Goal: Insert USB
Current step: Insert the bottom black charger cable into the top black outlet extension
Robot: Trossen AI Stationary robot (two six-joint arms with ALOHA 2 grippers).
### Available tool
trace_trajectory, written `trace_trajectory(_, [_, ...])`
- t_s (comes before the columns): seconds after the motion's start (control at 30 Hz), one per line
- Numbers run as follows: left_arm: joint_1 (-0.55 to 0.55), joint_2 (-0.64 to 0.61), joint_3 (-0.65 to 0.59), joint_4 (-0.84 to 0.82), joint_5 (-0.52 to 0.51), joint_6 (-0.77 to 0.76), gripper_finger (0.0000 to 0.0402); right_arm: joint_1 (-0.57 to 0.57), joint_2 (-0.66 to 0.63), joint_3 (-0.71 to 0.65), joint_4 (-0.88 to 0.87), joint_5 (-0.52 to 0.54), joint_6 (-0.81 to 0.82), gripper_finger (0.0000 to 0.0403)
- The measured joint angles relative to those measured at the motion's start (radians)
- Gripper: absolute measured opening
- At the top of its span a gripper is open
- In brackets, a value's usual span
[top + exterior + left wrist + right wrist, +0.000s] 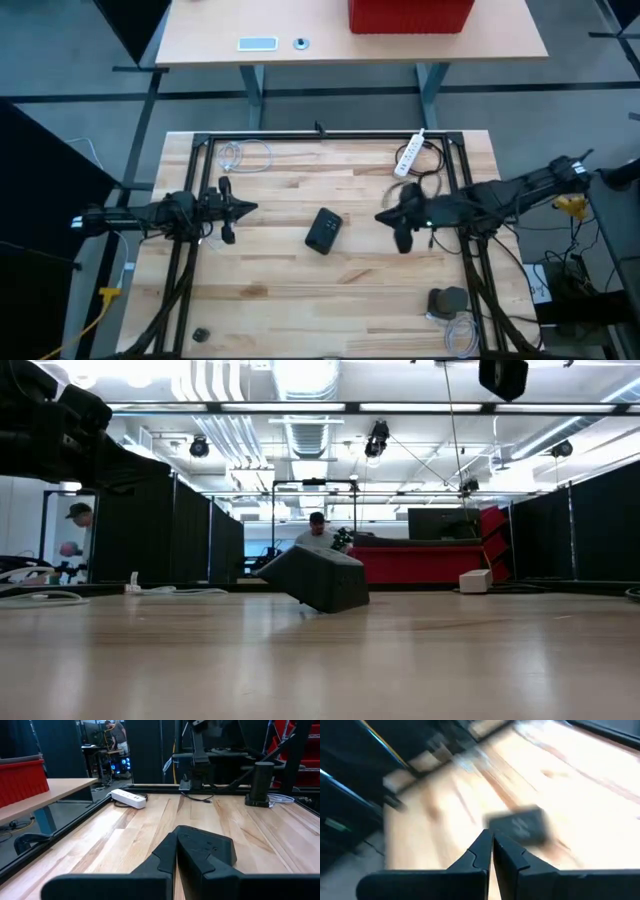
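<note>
1. High view: left gripper sits at about 9 o'clock on the bench, fingers pressed together, holding nothing, tips pointing toward centre.
2. High view: right gripper at about 3 o'clock, also pinched closed and empty, tips aimed at centre.
3. High view: dark box-shaped device lies near bench centre, between the two grippers, touching neither; closer to the right one.
4. High view: white power strip at about 1 o'clock near the far rail, black cable looped beside it. Coiled pale cable at about 11 o'clock. Grey block at about 5 o'clock with a clear coiled cable just beside it. Small dark round item at about 7 o'clock. Can't tell which piece is the USB plug.
5. Low view: the device rests tilted on the bench, one edge raised. Part of an arm shows at 10 o'clock of the frame. A person stands in the room behind.
6. Left wrist view: fingers closed tip to tip, device just beyond them; power strip farther off.
7. Right wrist view: fingers closed, device ahead, blurred.
</note>
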Motion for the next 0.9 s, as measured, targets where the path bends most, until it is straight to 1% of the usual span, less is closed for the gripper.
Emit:
trace_trajectory(0.3, [0.000, 0.000, 0.000, 0.000, 0.000, 0.000, 0.0000, -0.033, 0.168, 0.101, -0.249, -0.098, -0.199, 0.0000])
trace_trajectory(0.37, [0.000, 0.000, 0.000, 0.000, 0.000, 0.000, 0.0000, -0.040, 0.199, 0.101, -0.242, -0.105, -0.297, 0.0000])
trace_trajectory(0.47, [0.000, 0.000, 0.000, 0.000, 0.000, 0.000, 0.0000, -0.083, 0.261, 0.095, -0.193, -0.115, -0.426, 0.0000])
trace_trajectory(0.53, [0.000, 0.000, 0.000, 0.000, 0.000, 0.000, 0.0000, -0.117, 0.311, 0.090, -0.141, -0.129, -0.507, 0.0000])
trace_trajectory(0.6, [0.000, 0.000, 0.000, 0.000, 0.000, 0.000, 0.0000, -0.161, 0.362, 0.093, -0.096, -0.166, -0.595, 0.0000])
trace_trajectory(0.67, [0.000, 0.000, 0.000, 0.000, 0.000, 0.000, 0.0000, -0.214, 0.416, 0.111, -0.098, -0.203, -0.685, 0.0000])
trace_trajectory(0.73, [0.000, 0.000, 0.000, 0.000, 0.000, 0.000, 0.0000, -0.278, 0.471, 0.137, -0.127, -0.235, -0.744, 0.0000])
trace_trajectory(0.9, [0.000, 0.000, 0.000, 0.000, 0.000, 0.000, 0.0000, -0.440, 0.581, 0.202, -0.285, -0.350, -0.788, 0.0000])
